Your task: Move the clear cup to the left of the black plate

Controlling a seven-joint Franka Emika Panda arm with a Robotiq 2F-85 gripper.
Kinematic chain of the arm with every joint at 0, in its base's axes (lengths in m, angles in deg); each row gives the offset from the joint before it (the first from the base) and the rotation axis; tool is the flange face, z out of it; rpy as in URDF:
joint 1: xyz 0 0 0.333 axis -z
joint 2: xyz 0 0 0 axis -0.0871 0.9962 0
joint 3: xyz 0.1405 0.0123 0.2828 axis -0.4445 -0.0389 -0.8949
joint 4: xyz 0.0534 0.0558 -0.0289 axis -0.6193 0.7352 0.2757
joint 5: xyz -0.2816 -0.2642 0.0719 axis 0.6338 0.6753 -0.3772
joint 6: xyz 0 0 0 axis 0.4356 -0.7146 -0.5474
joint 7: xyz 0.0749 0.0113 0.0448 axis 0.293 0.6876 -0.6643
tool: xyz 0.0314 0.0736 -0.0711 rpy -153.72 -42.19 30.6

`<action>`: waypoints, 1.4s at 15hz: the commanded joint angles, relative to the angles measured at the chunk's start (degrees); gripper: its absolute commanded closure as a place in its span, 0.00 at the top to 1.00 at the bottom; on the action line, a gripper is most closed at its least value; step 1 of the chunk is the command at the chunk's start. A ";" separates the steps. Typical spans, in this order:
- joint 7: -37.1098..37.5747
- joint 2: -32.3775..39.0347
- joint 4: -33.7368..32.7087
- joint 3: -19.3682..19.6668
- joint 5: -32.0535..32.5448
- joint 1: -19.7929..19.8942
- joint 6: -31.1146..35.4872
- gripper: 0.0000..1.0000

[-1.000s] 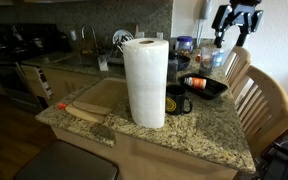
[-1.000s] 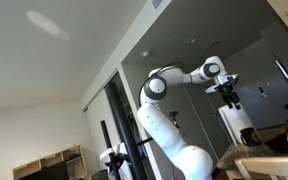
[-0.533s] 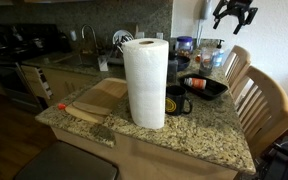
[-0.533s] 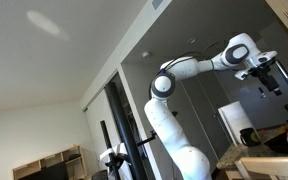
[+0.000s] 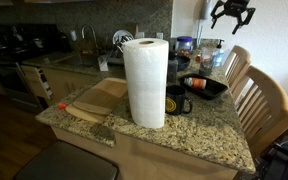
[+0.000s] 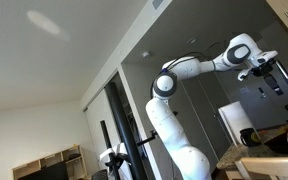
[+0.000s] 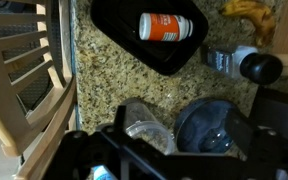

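The clear cup [image 7: 144, 124] stands upright on the granite counter, beside a blue-lidded container [image 7: 210, 126] and a short way from the black plate [image 7: 114, 30]. The plate holds an orange-and-white bottle [image 7: 166, 27] lying on its side. In an exterior view the plate [image 5: 208, 88] sits at the counter's far end behind the black mug [image 5: 176, 100]. My gripper [image 5: 231, 14] hangs high above that end, open and empty. It also shows in an exterior view [image 6: 272, 78]. In the wrist view its dark fingers [image 7: 179, 155] frame the cup from well above.
A tall paper towel roll [image 5: 144, 82] stands mid-counter, with a wooden cutting board [image 5: 96, 100] beside it. Wooden chairs [image 5: 262, 100] stand close to the counter's edge; one shows in the wrist view [image 7: 24, 70]. A black-capped bottle [image 7: 254, 66] and a banana [image 7: 246, 10] lie near the plate.
Over the last second my gripper moved sideways high above the counter items. In the last half second it barely moved.
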 commanded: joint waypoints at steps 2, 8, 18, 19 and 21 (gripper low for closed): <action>11.77 13.63 -5.31 2.01 4.43 1.34 8.26 1.00; 11.14 12.63 -3.40 3.26 4.27 -0.56 8.45 1.00; 18.70 11.14 -3.00 5.44 10.94 0.22 18.77 1.00; 18.66 11.16 -3.01 5.47 10.93 0.21 18.67 1.00; 18.66 11.14 -3.02 5.27 10.93 0.02 18.66 1.00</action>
